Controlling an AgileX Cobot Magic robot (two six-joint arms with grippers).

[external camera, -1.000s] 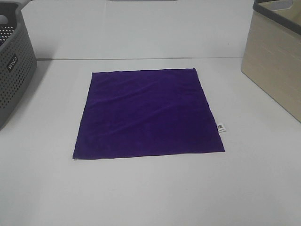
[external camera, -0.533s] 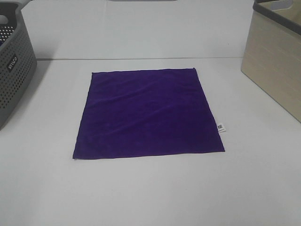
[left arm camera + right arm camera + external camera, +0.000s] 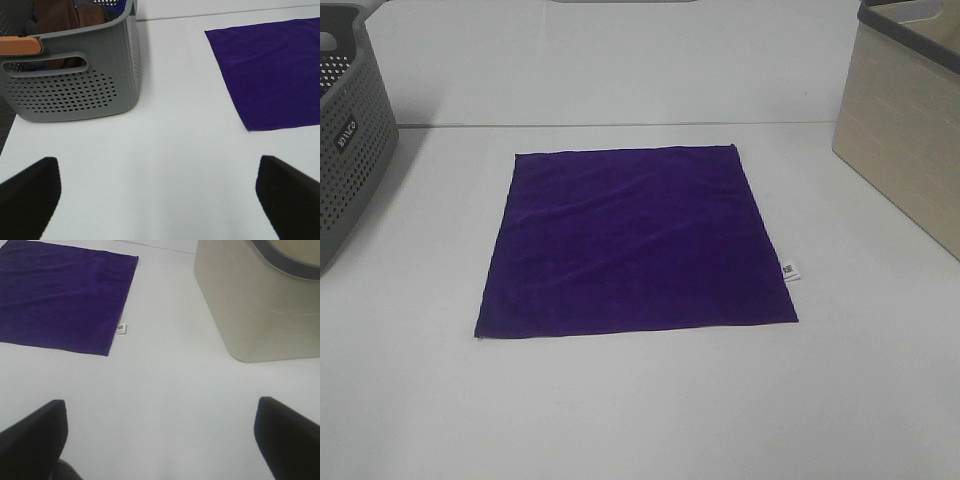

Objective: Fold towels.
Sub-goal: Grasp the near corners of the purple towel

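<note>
My left fingers (image 3: 30,195): spread wide, empty. The towel (image 3: 635,240) lies flat on the table (image 3: 640,410), tag (image 3: 790,271) at its 4 o'clock. My right fingers (image 3: 32,435): spread wide, empty. Risk: a shallow pinch lets a soft corner slip, skewing the fold.

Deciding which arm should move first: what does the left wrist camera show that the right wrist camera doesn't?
Only the left wrist view shows the gray perforated basket, with a brown item inside, and the left pincer, fingers spread wide. Only the right wrist view shows the beige bin, the small white tag and the right pincer, also open. Both share the purple towel, lying flat and unfolded on the white table.
</note>
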